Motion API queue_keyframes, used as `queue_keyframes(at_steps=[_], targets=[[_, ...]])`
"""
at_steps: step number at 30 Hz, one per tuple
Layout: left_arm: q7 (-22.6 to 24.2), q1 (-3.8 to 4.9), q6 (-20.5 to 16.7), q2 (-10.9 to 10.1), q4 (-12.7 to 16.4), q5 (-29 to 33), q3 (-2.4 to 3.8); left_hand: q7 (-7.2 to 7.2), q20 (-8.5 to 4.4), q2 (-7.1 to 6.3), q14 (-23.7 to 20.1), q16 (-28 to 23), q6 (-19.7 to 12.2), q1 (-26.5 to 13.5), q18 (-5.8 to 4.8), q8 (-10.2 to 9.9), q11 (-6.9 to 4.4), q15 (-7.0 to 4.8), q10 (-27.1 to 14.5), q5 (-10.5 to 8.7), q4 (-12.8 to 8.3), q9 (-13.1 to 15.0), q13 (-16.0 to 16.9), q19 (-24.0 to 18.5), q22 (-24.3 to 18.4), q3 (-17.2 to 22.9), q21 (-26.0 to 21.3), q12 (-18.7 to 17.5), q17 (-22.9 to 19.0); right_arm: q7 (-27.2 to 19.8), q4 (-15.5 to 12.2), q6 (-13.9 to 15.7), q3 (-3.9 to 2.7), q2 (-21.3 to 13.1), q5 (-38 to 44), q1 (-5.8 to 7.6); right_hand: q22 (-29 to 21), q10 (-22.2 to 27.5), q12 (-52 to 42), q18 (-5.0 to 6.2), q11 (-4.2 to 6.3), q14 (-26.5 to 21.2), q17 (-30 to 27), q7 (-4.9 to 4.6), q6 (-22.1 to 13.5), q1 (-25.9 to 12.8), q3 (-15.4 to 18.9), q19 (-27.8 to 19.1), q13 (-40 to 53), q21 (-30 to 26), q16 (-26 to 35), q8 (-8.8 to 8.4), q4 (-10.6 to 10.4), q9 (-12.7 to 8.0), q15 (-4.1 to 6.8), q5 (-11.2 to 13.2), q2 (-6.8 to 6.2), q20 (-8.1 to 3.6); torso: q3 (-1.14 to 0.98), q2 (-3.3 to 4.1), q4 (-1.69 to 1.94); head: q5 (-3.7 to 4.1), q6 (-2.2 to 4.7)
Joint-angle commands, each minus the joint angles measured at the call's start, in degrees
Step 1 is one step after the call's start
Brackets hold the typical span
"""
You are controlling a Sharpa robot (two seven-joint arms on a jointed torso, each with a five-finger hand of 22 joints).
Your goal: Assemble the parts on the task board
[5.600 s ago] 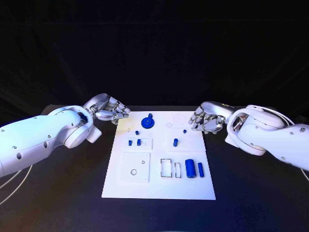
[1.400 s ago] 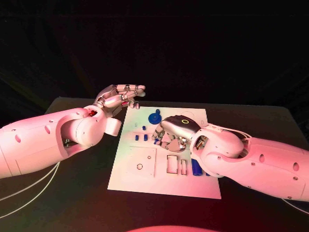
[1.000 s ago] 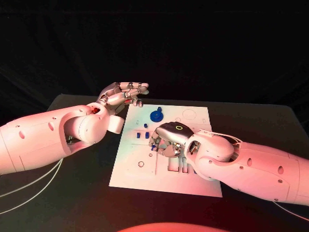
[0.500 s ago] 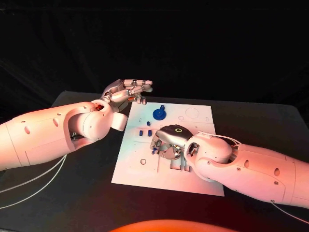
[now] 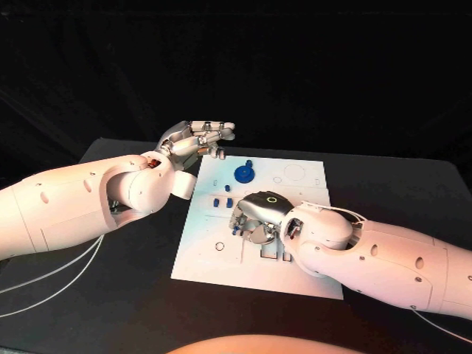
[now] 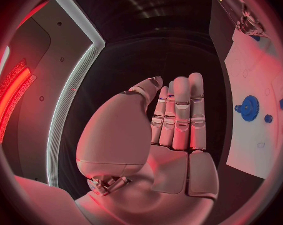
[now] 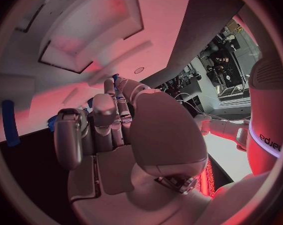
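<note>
I have brought the right hand [image 5: 259,216] in over the task board [image 5: 305,181] since 5.6 s ago; fingers curled over small blue parts [image 5: 226,202], grasp unclear. Left hand [image 5: 197,137] hangs partly curled beyond the board's far corner.

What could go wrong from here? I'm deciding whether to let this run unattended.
The right hand sits low over the task board, close among small blue parts; it might nudge neighbouring ones. It also hides its target from the head view, so a misplacement could pass unseen. The left hand hangs off the board, so a push might slide it.
</note>
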State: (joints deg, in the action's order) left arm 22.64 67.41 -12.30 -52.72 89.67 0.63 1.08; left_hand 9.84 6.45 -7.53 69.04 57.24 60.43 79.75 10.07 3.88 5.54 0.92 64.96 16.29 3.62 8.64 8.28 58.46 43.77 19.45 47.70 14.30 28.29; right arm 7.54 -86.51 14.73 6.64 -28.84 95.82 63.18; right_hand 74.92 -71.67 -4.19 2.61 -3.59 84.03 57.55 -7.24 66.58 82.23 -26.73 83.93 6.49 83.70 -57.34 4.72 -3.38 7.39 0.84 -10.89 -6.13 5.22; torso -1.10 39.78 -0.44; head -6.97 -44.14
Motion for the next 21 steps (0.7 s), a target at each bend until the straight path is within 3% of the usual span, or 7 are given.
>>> queue_keyframes(at_steps=[1, 7, 14, 21], targets=[[0.08, 0.02, 0.43, 0.14, 0.05, -0.31, 0.03, 0.15, 0.00, 0.39, -0.01, 0.26, -0.40, 0.14, 0.46, -0.24, 0.05, 0.24, -0.39, -0.06, -0.43, -0.05, 0.06, 0.48, -0.10, -0.01, -0.34, 0.22, -0.07, 0.40, 0.49, -0.95, 0.18, 0.13, 1.26, -0.31, 9.61, -0.18, 0.26, -0.87, 0.03, 0.99, 0.08, -0.19, 0.40, -0.48, 0.02, 2.09, 0.05, 0.24, -0.18, 0.21, 0.26, 0.11, 0.28, -0.24, 0.08, -0.27, 0.01, 0.00, 0.04, 0.07, -0.04], [-0.02, 0.02, 0.54, 0.14, 0.05, -0.34, 0.03, 0.15, 0.00, 0.39, -0.01, 0.26, -0.40, 0.14, 0.46, -0.24, 0.05, 0.24, -0.39, -0.06, -0.43, -0.05, 0.06, 0.48, -0.10, -0.01, -0.34, 0.22, -0.07, 0.40, 0.64, -1.35, 0.22, 0.43, 1.43, -0.34, 9.56, -0.23, 0.28, -0.84, 0.03, 0.95, 0.05, -0.19, 0.42, -0.64, 0.08, 2.04, 0.09, 0.17, -0.15, 0.21, 0.34, 0.15, 0.28, -0.24, 0.01, -0.26, 0.02, -0.02, -0.01, 0.00, -0.05], [-0.26, 0.02, 0.78, 0.19, 0.01, -0.58, 0.03, 0.16, 0.03, 0.54, -0.05, 0.28, -0.50, 0.41, 0.47, -0.15, 0.06, 0.27, -0.46, -0.06, -0.66, -0.08, 0.08, 0.52, -0.14, 0.06, -0.40, 0.31, -0.12, 0.46, 0.46, -0.91, 0.35, 0.69, 0.95, -0.38, 8.48, 3.64, 0.69, -0.49, -1.20, 0.62, -0.46, -1.29, -2.47, -4.04, 1.72, 1.04, -0.54, -1.20, 0.39, -1.09, -0.66, -0.40, -0.66, -0.28, -2.22, 0.40, 0.00, -0.03, -0.01, 0.29, 0.08], [-0.57, 0.03, 1.10, 0.25, -0.07, -0.62, 0.03, 0.18, 0.03, 0.53, -0.09, 0.30, -0.55, 0.65, 0.48, -0.09, 0.07, 0.27, -0.50, -0.13, -0.93, -0.09, 0.11, 0.55, -0.16, 0.08, -0.43, 0.39, -0.16, 0.75, 0.22, -0.91, 0.40, 0.39, 0.76, -0.40, 8.42, 4.25, 0.61, -0.45, -1.35, 0.57, -0.54, -1.35, -2.58, -4.41, 1.98, 0.96, -0.64, -1.31, 0.45, -0.99, -0.73, -0.41, -0.78, -0.27, -2.48, 0.57, 0.02, -0.02, -0.06, 0.29, 0.08]])
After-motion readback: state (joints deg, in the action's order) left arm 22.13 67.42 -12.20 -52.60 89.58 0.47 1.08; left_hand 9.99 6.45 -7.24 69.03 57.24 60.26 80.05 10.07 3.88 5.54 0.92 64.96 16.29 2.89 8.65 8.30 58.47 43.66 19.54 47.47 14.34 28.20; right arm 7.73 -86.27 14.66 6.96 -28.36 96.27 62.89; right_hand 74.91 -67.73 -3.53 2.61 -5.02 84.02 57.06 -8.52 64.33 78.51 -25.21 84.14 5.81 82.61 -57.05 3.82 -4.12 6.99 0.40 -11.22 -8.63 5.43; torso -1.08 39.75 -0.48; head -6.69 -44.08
